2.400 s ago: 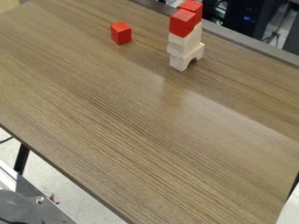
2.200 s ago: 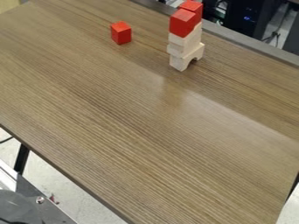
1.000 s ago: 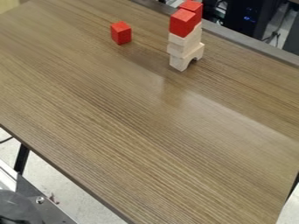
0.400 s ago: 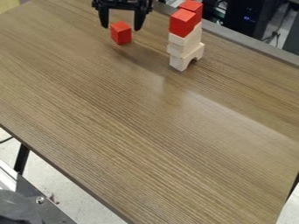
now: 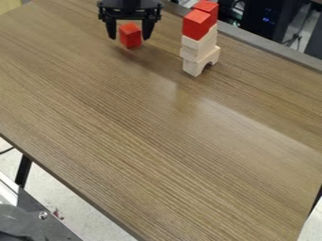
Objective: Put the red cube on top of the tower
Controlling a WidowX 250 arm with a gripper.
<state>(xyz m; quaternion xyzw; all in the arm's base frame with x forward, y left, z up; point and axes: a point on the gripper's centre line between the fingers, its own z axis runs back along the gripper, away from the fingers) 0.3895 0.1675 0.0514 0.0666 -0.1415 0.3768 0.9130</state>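
Observation:
At the top of the camera view, the black gripper (image 5: 129, 37) hangs open, one finger on each side of the loose red cube (image 5: 130, 36). Gaps show between the cube and both fingers. The cube rests on the wooden table (image 5: 144, 127). To its right stands the tower (image 5: 199, 48), made of pale wooden blocks with an arch block at the bottom. Two red blocks top it: a front one (image 5: 197, 25) and another one (image 5: 207, 8) just behind.
Behind the tower runs the table's dark far edge (image 5: 270, 45), with dark equipment and cables beyond it. A metal part with a dark round piece (image 5: 22, 221) is at the lower left, off the table.
Absent at first, the gripper has come in from the top edge and, since the last earlier frame, shifted slightly left, its fingers now closer together around the cube. Cube and tower have stayed put.

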